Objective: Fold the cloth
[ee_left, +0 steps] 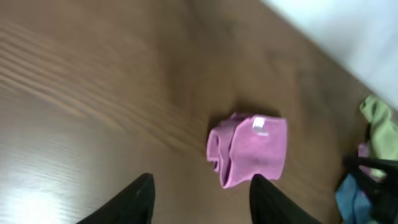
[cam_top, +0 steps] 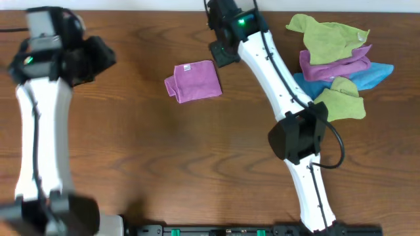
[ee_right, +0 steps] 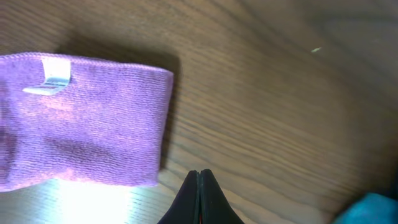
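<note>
The purple cloth (cam_top: 193,81) lies folded into a small bundle on the wooden table, its white tag on top. It also shows in the left wrist view (ee_left: 249,149) and in the right wrist view (ee_right: 81,118). My left gripper (ee_left: 202,202) is open and empty, well left of the cloth, near the table's left back. My right gripper (ee_right: 199,180) is shut and empty, just right of the cloth's edge and apart from it; in the overhead view it sits at the back (cam_top: 222,54).
A pile of green, purple and blue cloths (cam_top: 338,62) lies at the back right. The right arm's black elbow (cam_top: 298,134) hangs over the table's right middle. A white wall runs along the table's back edge.
</note>
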Action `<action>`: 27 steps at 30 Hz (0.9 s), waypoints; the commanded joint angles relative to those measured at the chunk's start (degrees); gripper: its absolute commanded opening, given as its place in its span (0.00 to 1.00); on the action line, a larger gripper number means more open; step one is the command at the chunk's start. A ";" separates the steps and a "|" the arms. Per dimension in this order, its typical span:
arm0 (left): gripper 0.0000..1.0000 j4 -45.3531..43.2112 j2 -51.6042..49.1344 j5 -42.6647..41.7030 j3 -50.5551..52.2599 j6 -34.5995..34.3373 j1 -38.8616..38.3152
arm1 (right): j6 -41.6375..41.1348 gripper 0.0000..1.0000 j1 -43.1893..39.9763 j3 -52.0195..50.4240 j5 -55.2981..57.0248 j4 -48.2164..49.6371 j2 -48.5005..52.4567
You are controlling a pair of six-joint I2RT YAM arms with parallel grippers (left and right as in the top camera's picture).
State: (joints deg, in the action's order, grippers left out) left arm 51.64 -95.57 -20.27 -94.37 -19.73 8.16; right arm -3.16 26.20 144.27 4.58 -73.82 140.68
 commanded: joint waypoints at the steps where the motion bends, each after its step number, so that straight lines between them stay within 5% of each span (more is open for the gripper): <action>1: 0.51 -0.79 -6.49 -8.22 -0.17 0.24 -0.37 | -1.07 0.01 0.33 0.24 -5.81 0.26 3.58; 11: 0.53 -4.28 -23.04 -12.79 -0.17 -0.02 -1.84 | -2.19 0.01 -2.51 0.24 -10.05 1.86 9.66; 21: 0.56 -10.40 -29.38 -12.81 -0.17 -2.19 -7.39 | -2.60 0.01 -3.63 0.24 -12.57 3.58 11.80; 27: 0.71 -13.42 -31.08 -15.30 -0.17 -2.10 -9.57 | -3.23 0.01 -3.63 0.24 -13.51 4.22 12.76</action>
State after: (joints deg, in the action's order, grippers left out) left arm 39.07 -125.12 -33.17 -94.37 -21.39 -1.08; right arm -5.41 22.61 144.22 -7.55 -69.78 152.20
